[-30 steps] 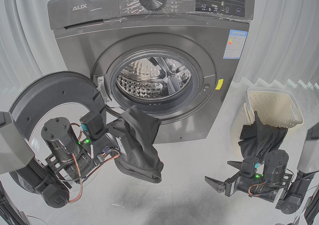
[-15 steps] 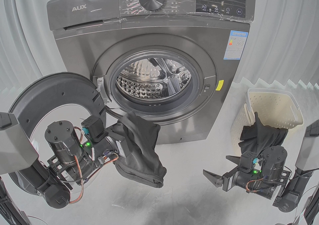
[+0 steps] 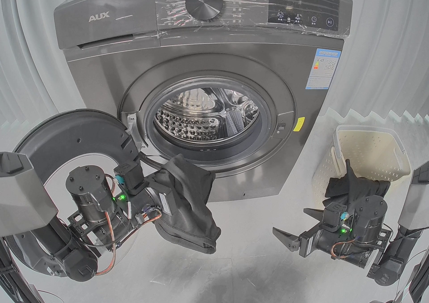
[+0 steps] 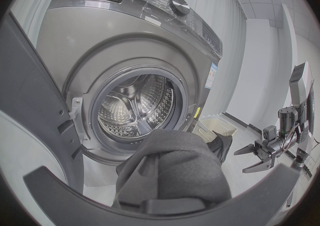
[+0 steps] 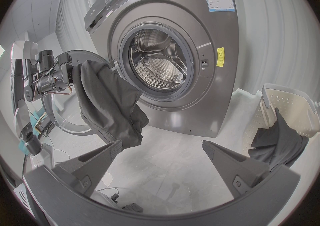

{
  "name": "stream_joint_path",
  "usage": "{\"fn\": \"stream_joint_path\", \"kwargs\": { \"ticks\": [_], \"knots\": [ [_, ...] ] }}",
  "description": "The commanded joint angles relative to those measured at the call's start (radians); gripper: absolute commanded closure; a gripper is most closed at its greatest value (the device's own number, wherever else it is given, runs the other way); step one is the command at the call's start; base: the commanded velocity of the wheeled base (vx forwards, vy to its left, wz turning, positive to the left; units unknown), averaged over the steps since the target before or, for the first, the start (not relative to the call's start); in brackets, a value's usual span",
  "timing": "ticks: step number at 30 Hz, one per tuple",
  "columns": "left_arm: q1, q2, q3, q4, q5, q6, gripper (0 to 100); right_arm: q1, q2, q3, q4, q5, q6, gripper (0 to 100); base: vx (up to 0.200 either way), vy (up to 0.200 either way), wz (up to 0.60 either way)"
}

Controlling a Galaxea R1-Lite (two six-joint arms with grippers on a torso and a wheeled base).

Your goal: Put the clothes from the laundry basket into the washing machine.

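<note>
Floor: pale grey, glossy, 2 items standing on it.
1 grey front-loading washing machine stands in front of the white curtain, its round door swung open to the robot's left. 1 cream perforated laundry basket stands just beside the machine's lower corner, on the robot's right.

Left fingers: buried in the dark garment I hold; tips out of sight.
Door: rim from 6 to 8 o'clock hidden behind my left arm.
Drum: mouth at 5 o'clock covered by that garment, seen from my left wrist.
Laundry basket: its 6 o'clock wall behind the second garment and my right arm.
Panel print: too small to tell.
</note>
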Motion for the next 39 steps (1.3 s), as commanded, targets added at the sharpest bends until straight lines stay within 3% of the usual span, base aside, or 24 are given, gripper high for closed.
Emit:
{"fn": "stream_joint_path", "kwargs": {
  "ticks": [1,5,14,23,28,36,39],
  "knots": [
    [-0.006,0.009,0.0,-0.002,0.004,0.004,100,0.0,0.0,0.002,-0.001,0.0,0.0,0,0.0,0.0,0.0],
    [-0.007,0.014,-0.002,0.0,0.024,0.011,100,0.002,0.0,0.002,-0.001,0.0,0.0,0,0.0,0.0,0.0],
    [-0.009,0.028,0.0,-0.002,0.025,0.013,100,0.011,0.0,0.003,0.001,-0.001,0.0,0,0.133,0.0,0.0],
    [-0.017,0.028,0.001,-0.003,0.025,0.019,100,0.014,0.001,0.005,-0.001,0.0,0.0,0,0.0,0.0,0.0],
    [-0.018,0.028,0.003,-0.003,0.025,0.019,100,0.016,0.0,0.003,0.001,0.0,0.0,0,0.2,0.0,0.0],
    [-0.046,0.034,0.015,-0.005,0.028,0.017,100,0.023,-0.002,0.005,0.001,0.0,0.0,0,0.025,0.0,0.0],
    [-0.092,0.029,0.015,-0.005,0.036,0.016,100,0.037,-0.01,0.005,-0.001,-0.001,0.0,0,0.0,0.0,0.0]
  ]
}}
